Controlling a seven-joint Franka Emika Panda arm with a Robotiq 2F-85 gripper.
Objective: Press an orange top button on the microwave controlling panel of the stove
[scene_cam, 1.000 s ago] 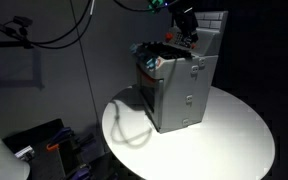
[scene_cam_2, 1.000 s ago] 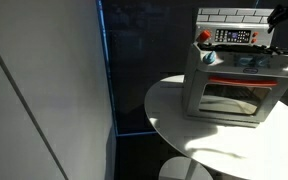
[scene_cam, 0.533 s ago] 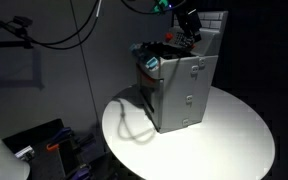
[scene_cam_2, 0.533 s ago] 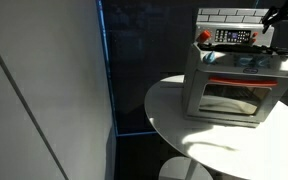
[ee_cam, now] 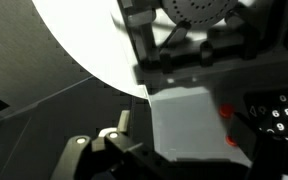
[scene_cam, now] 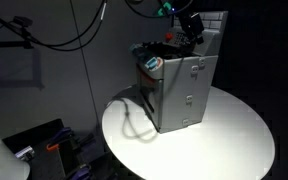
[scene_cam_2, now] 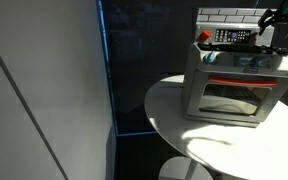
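Note:
A grey toy stove (scene_cam: 179,90) (scene_cam_2: 229,85) stands on a round white table in both exterior views. Its upright back panel (scene_cam_2: 234,37) carries a dark keypad and an orange-red button (scene_cam_2: 205,37) at one end. My gripper (scene_cam: 192,27) (scene_cam_2: 271,20) hovers above the stove top, close to the back panel. In the wrist view the grey panel (ee_cam: 189,125) fills the middle, with two orange buttons, the upper (ee_cam: 227,112) and the lower (ee_cam: 234,141), beside the keypad (ee_cam: 284,112). The fingers (ee_cam: 182,140) sit apart, with nothing between them.
The round white table (scene_cam: 234,140) (scene_cam_2: 174,115) has bare surface in front of the stove. The shadow of a black cable (scene_cam: 129,125) lies looped on the table beside the stove. A pale wall or panel (scene_cam_2: 44,90) stands to one side. The surroundings are dark.
My gripper has shifted slightly along the back panel above the stove. The stove has not moved.

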